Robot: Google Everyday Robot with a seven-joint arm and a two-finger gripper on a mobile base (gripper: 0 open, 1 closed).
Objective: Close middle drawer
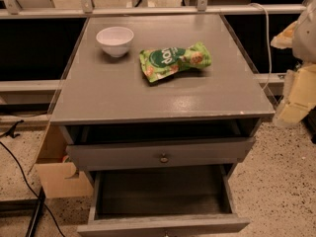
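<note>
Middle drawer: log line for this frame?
middle drawer: pulled far out | gripper: right of cabinet, clear of drawer | top: bowl, snack bag

text: "pop" in white letters, tilted, on a dark green round patch of the snack bag (175,60) on the table (148,100) | other print on the bag: I cannot read it | my end effector (295,102): right edge, beside the table
</note>
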